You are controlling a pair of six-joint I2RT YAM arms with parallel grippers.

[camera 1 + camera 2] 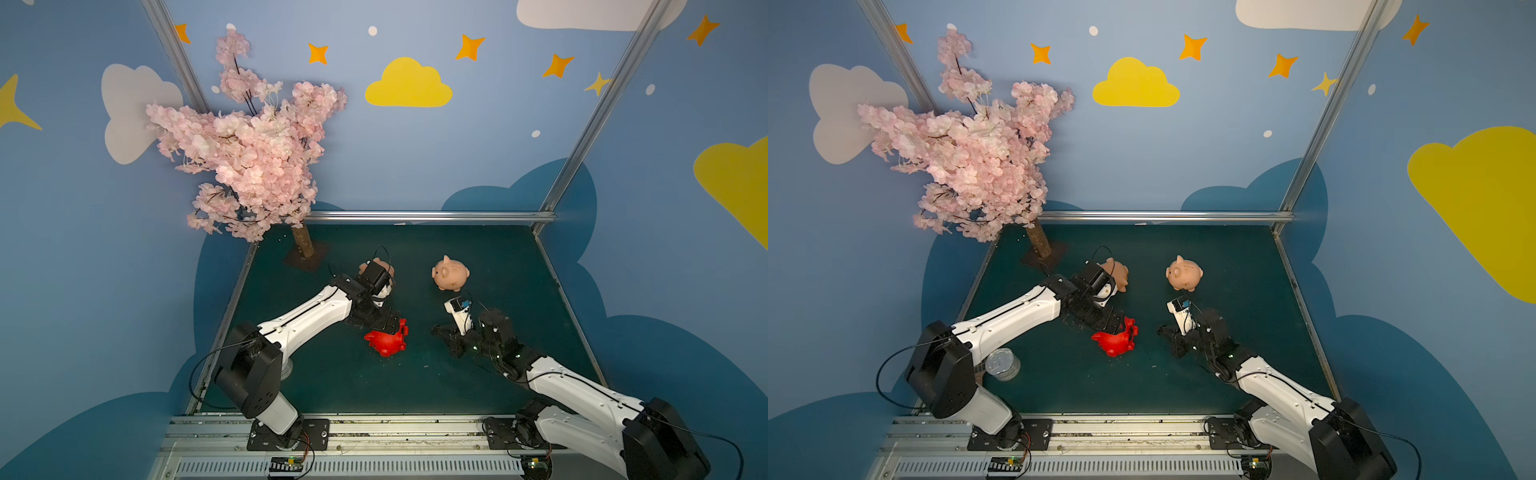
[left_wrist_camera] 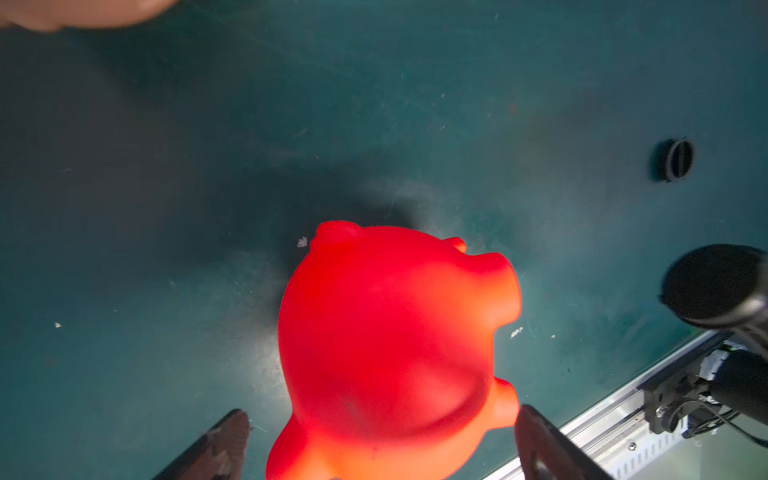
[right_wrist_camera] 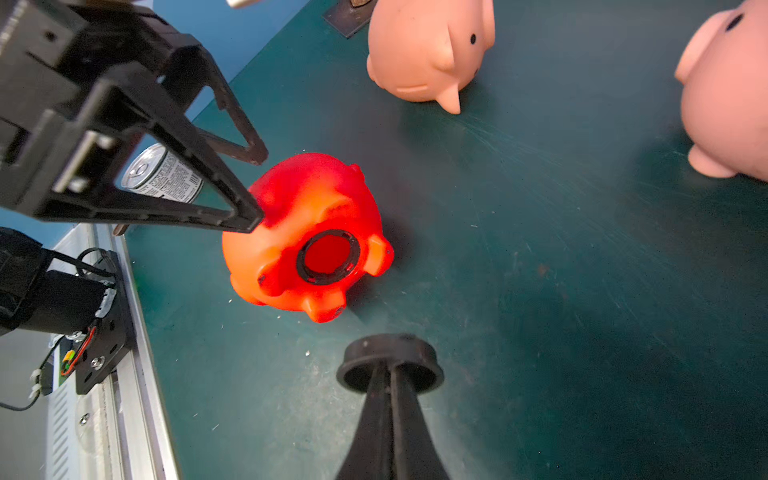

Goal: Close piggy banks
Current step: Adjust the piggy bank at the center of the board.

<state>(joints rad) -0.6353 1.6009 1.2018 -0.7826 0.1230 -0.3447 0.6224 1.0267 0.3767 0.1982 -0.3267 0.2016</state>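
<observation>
Two arms: both are reached forward and pitched down, tips turned toward each other.
Left gripper (image 3: 257, 188): jaws are spread wide and nothing is gripped; the red piggy bank (image 3: 316, 187) is straddled, lying on its side.
Belly hole (image 3: 328, 257): unplugged, faced toward the right gripper (image 3: 390, 386).
Right gripper: clamped on a dark round plug (image 3: 390, 353), just short of the red piggy bank.
Beyond the grippers: a peach piggy bank (image 3: 428, 50) and a second peach piggy bank (image 3: 731, 95).
Writing: print on a can (image 3: 166, 174) behind the left gripper cannot be read.
</observation>
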